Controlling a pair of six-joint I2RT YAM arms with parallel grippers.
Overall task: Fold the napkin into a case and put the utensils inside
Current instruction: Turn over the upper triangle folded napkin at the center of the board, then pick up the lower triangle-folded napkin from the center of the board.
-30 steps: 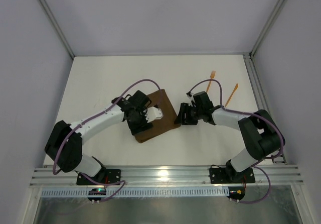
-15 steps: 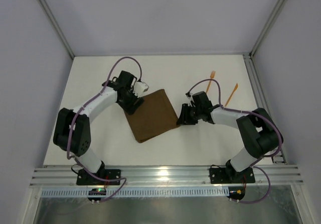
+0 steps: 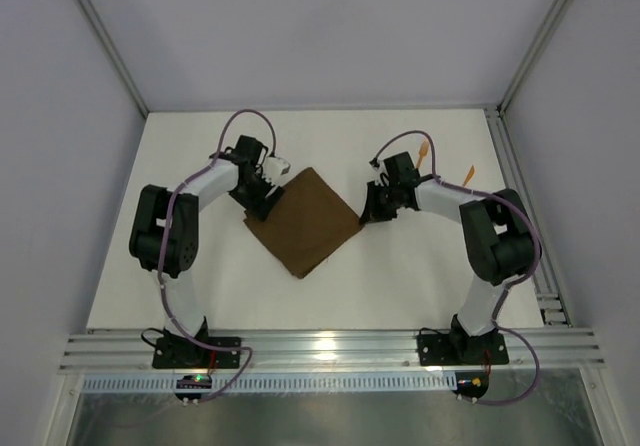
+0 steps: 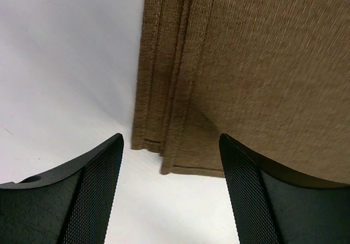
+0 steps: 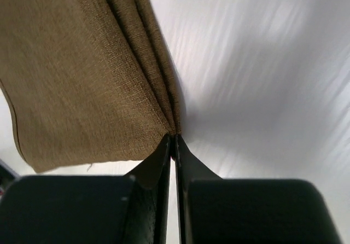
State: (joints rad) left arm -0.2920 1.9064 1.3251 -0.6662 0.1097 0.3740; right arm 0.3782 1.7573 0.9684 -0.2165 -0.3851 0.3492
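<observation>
The dark brown napkin (image 3: pixel 305 223) lies folded into a layered square, turned like a diamond, mid-table. My right gripper (image 3: pixel 366 215) is at its right corner; in the right wrist view the gripper (image 5: pixel 174 137) is shut on the napkin's (image 5: pixel 82 80) layered corner. My left gripper (image 3: pixel 257 202) is at the left corner, open; in the left wrist view the gripper (image 4: pixel 170 141) straddles the napkin's (image 4: pixel 262 63) stacked corner without touching it. The utensils lie at the back right: an orange fork (image 3: pixel 424 150) partly behind the right arm, and a pointed piece (image 3: pixel 466 177).
The white table (image 3: pixel 200 286) is ringed by grey walls, with a metal rail (image 3: pixel 515 186) along the right side and another at the near edge. Both arms reach inward from the near edge, elbows out to the sides.
The left gripper left the napkin's top and swung back to its left corner, opening wider. The right gripper shut on the right corner and shifted backward; the napkin turned into a diamond.
</observation>
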